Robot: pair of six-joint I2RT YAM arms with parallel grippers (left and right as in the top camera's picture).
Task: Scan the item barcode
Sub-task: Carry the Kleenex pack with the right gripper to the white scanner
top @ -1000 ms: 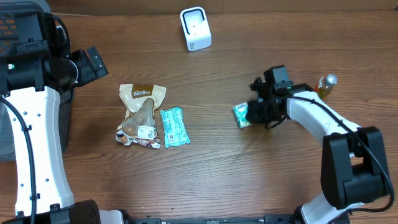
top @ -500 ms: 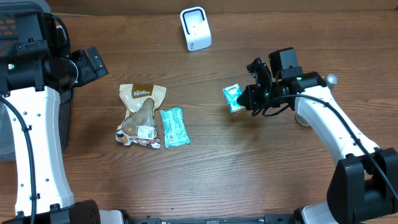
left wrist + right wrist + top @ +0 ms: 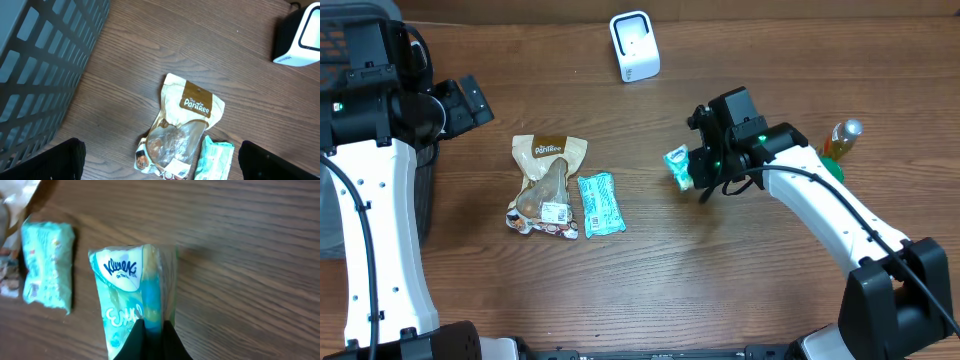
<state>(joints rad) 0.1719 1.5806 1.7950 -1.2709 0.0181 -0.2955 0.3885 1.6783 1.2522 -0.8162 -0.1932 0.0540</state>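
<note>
Wooden table, item in transit: your right gripper [image 3: 703,166] pinches the Kleenex pack [image 3: 678,167] mid-table, short of the white scanner [image 3: 634,46], left gripper [image 3: 473,100] gaping empty; next, you likely present its barcode to the scanner.

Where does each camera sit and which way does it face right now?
Overhead: above the table, looking straight down; both arms show.
Left wrist: beside the basket, facing down at the Pantree pouch; jaw tips at bottom corners.
Right wrist: low, looking along shut jaws at the Kleenex pack.
Shared: both wrist views catch the teal packet.
</note>
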